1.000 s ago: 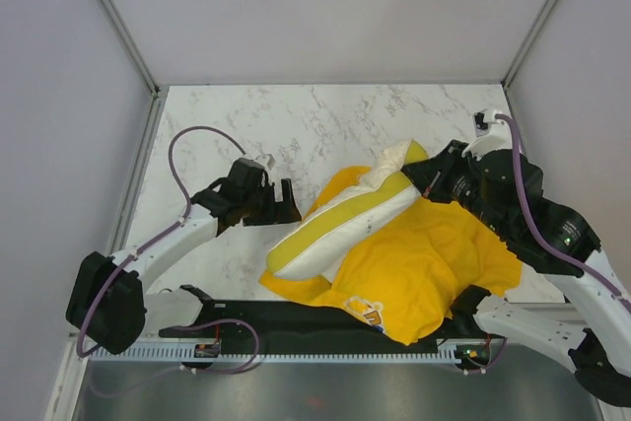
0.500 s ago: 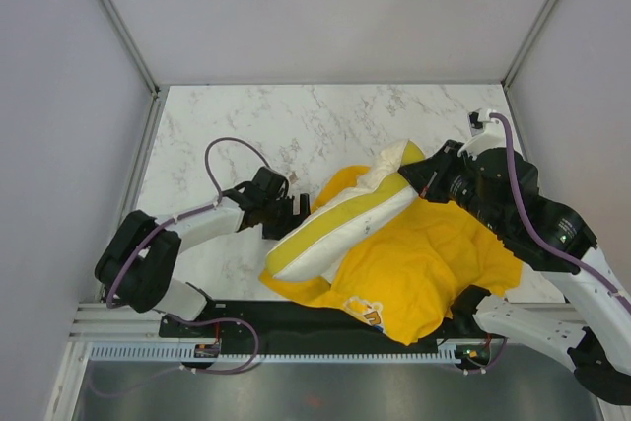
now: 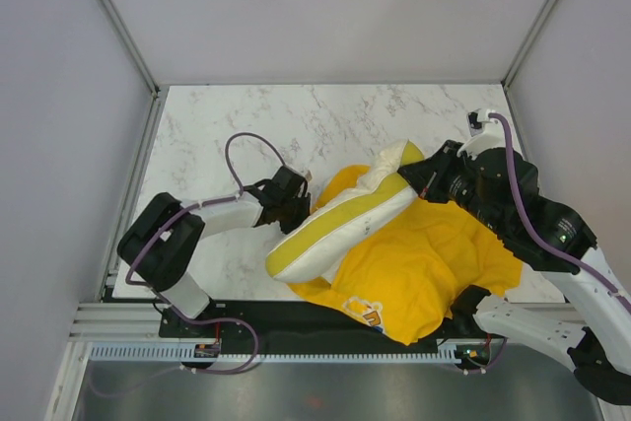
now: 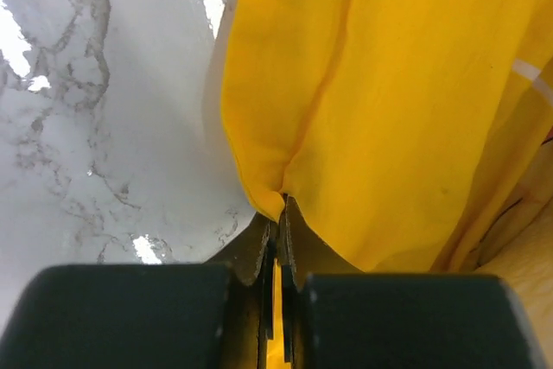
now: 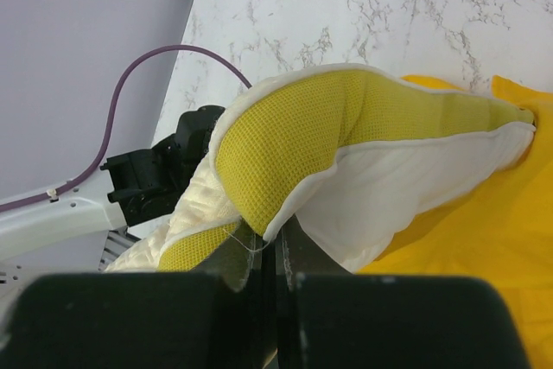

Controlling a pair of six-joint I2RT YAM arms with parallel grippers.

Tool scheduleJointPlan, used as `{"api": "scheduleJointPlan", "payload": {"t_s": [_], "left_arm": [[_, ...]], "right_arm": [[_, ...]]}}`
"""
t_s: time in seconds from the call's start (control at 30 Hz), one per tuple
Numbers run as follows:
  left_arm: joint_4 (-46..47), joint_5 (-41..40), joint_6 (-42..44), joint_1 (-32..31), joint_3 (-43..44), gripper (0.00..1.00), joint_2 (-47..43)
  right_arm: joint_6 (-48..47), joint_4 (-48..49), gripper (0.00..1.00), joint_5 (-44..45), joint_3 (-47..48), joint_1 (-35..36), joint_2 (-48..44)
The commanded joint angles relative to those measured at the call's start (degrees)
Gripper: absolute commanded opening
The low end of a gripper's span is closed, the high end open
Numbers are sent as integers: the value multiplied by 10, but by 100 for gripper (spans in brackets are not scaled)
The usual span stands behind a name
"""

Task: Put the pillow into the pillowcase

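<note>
Left jaws pinching thin yellow pillowcase (image 4: 363, 84) fold, right jaws clamping plump white pillow (image 5: 406, 170) by mesh edge

The left arm (image 3: 222, 214) is built of slim white links set between bulky, rounded black joint housings. The right arm (image 3: 592, 293) is the same make, with more black casing toward its wrist. A thin purple cable (image 3: 248, 142) runs along the left arm, and a second purple cable (image 3: 523, 206) leads from a white connector (image 3: 483, 121) on the right one. The left pincer (image 4: 278, 213) and right pincer (image 5: 275, 244) are blocky matte-black bodies with flat, narrow dark fingers.
</note>
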Motion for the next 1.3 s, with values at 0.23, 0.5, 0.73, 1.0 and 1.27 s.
{"api": "scheduleJointPlan", "payload": {"t_s": [0.23, 0.5, 0.73, 1.0, 1.27], "left_arm": [[-131, -109, 41, -3, 40, 2, -186], [-126, -155, 62, -1, 59, 2, -317], [-125, -133, 46, 0, 41, 2, -309], [-123, -114, 42, -1, 22, 2, -307], [-124, -114, 40, 0, 26, 2, -306]], "right_arm": [[-19, 81, 3, -68, 18, -1, 76], [-31, 91, 77, -66, 12, 0, 126], [-7, 29, 80, 78, -67, 0, 70], [74, 23, 98, 233, -123, 0, -11], [75, 89, 98, 234, -165, 0, -97]]}}
